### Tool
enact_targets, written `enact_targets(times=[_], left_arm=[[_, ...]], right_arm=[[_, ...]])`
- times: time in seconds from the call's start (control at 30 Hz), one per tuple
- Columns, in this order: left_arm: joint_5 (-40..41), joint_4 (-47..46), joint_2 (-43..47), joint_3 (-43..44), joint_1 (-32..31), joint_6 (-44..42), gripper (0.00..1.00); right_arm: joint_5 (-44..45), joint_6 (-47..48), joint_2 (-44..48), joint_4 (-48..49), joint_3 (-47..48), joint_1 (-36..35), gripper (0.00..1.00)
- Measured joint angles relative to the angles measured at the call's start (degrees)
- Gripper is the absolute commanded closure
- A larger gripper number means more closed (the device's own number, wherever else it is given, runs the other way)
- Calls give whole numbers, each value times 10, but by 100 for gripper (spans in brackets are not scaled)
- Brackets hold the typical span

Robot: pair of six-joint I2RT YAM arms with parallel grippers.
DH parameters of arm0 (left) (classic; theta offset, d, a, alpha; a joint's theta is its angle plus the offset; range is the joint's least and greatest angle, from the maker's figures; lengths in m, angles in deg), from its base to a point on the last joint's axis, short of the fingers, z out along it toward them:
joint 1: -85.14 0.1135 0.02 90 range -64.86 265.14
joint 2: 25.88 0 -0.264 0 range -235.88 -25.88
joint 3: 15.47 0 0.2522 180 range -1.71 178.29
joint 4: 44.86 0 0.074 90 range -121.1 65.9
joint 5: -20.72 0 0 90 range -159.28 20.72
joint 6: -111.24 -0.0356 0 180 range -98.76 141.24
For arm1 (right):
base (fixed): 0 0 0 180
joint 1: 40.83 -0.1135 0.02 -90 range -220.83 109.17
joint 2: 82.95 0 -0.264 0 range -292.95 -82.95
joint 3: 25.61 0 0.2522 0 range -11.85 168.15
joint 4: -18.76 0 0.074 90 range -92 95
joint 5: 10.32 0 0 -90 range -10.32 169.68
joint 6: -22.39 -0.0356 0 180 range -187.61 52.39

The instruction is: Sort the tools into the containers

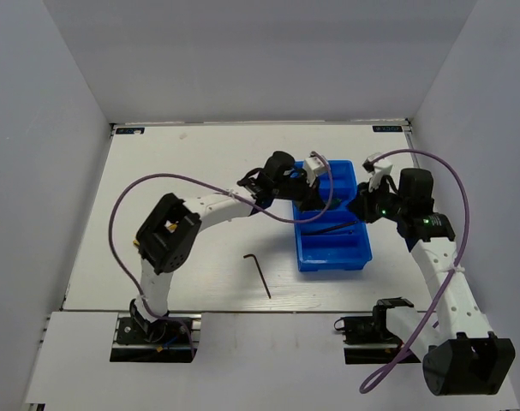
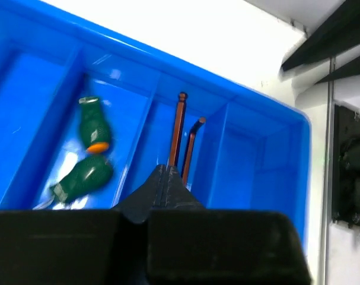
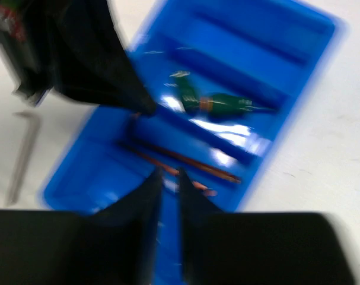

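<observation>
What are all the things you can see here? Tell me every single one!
tray: one, bright blue, on the table's right half, four sections.
screwdrivers: two, green handles, together in one tray section.
hex keys in the tray: two, dark, side by side in the section next to the screwdrivers.
loose hex key: one, dark, on the table left of the tray.
table: one, white.
cables: two, purple, one looping along each arm.
left gripper: one, black, shut, over the tray.
right gripper: one, black, jaws slightly apart, at the tray's right side.
</observation>
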Motion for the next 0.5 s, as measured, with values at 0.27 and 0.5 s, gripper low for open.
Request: enact_targets(times=[0.27,0.5], left_arm=[[327,167,353,-158,26,137,49],[529,347,524,-258,110,248,21]], right_arm=[[-146,72,-93,-73,52,-122,76],[-48,41,-277,-113,147,-372,60]])
